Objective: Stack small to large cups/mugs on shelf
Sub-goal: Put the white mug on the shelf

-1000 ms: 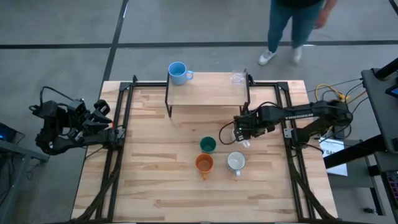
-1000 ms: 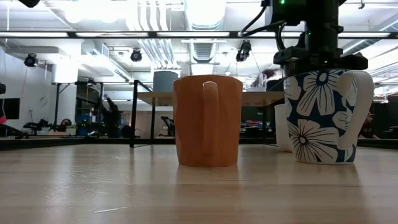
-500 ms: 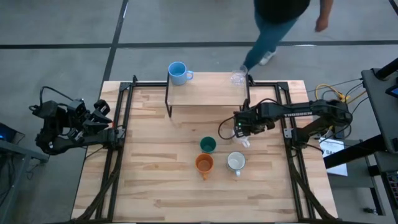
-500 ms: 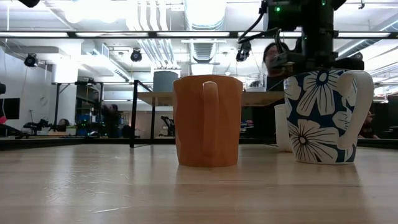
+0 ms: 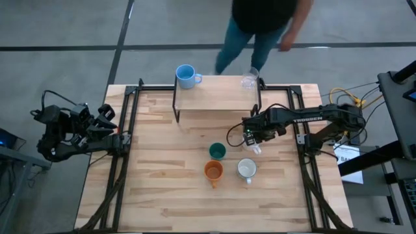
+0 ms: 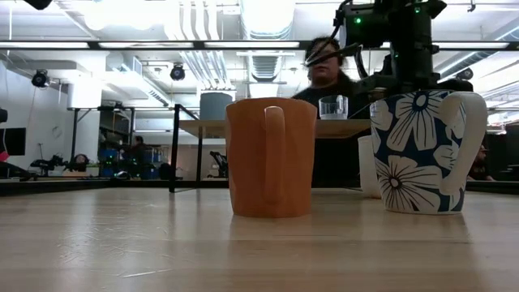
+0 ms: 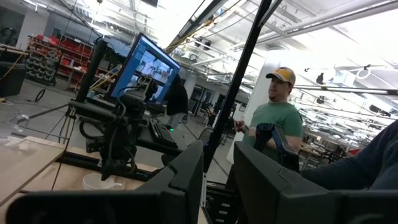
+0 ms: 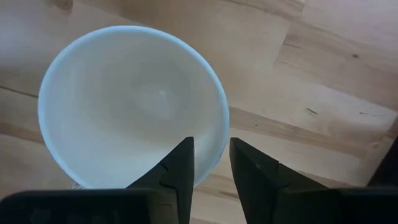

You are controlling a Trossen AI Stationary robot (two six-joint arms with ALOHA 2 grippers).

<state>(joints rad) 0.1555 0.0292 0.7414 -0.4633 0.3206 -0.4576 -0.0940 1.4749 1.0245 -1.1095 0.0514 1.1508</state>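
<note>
Nearest to us at worktop height stands the orange mug (image 6: pixel 271 157), its handle turned our way, and just to its side the white mug with dark blue flowers (image 6: pixel 423 152); from above, this pair sits in the worktop's (image 5: pixel 156 195) near middle, the orange mug left of the flowered one, with the dark green cup (image 5: pixel 217 151) just beyond the orange one and close to it.

A little farther on, the right pincer (image 5: pixel 248 138) hangs over a grey-white mug (image 8: pixel 132 104) that stands on the worktop right of the green cup; through its wrist camera we look straight down into the mug's pale bowl, and the two dark fingers (image 8: pixel 176 169) straddle its rim, one inside and one outside, a narrow gap between them; we cannot tell whether they already press the wall.

Off at the left edge of the worktop the left pincer (image 5: pixel 107 121) waits, clear of every vessel; its fingers (image 7: pixel 186 177) stand close together with only a slim gap, holding nothing.

At the far side sits the shelf (image 5: pixel 216 96); the light blue mug (image 5: pixel 186 76) stands at its left end and the clear glass (image 5: pixel 248 80) at its right end, well apart.

Beyond the worktop a person (image 5: pixel 263 26) walks past on the floor.
</note>
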